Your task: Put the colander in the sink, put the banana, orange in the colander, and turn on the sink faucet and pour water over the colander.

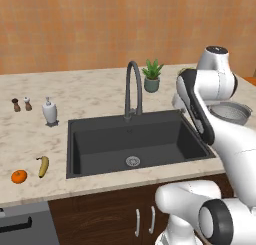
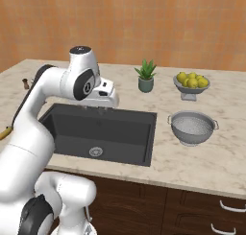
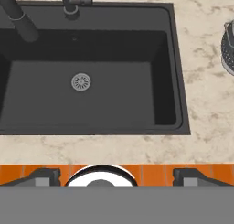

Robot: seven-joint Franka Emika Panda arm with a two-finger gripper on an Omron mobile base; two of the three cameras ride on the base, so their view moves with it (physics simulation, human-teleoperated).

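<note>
Hand view shows the fingers [image 3: 116, 177] spread wide and holding nothing, poised above the sink [image 3: 169, 67], whose round silver drain [image 3: 81, 82] lies below. The sink faucet [image 1: 133, 89] rises at the sink's back rim. The colander [image 2: 193, 127] sits on the worktop [image 2: 202, 162] right of the sink. The banana [image 1: 43, 166] and the orange [image 1: 19, 176] lie left of the sink, near its front corner.
</note>
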